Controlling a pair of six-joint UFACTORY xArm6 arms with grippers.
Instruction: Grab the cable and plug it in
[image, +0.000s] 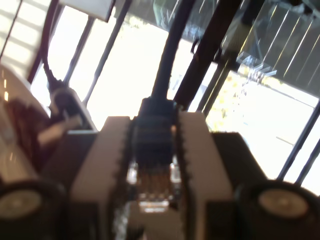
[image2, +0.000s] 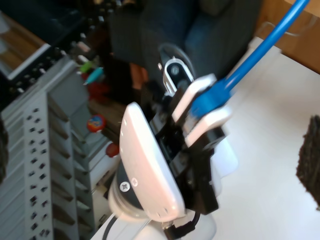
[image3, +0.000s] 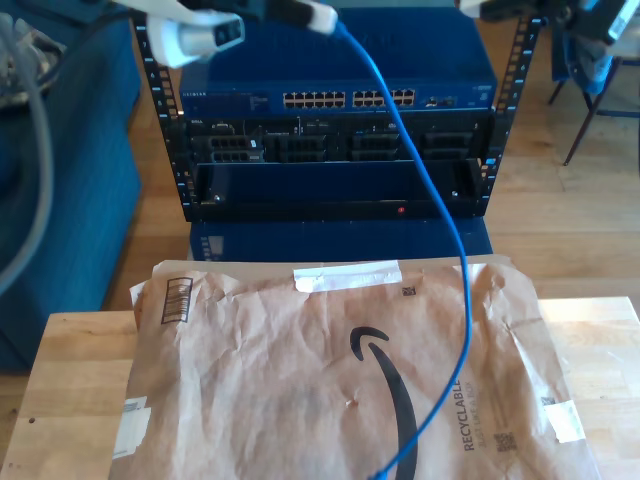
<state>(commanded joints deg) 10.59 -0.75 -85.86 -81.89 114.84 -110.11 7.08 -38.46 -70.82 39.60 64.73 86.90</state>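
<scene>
**Plug held high, ports still below**

At the exterior view's top left, my first gripper (image3: 300, 14) hangs above the rack, its jaws clamped on the plug (image: 154, 187) of the cable (image3: 440, 200). From there the cable runs down toward that view's right and ends on the paper (image3: 330, 380) near the near edge. In the first wrist view the plug sits square between the pads, its clear tip pointing back into the gripper.

The switch (image3: 340, 100) and its row of ports lie under the gripper, but the job now, I judge, is to hand the plug over to my second gripper, leaving slack in the cable.

My second gripper looks on at the first; its jaws are wide apart.
</scene>
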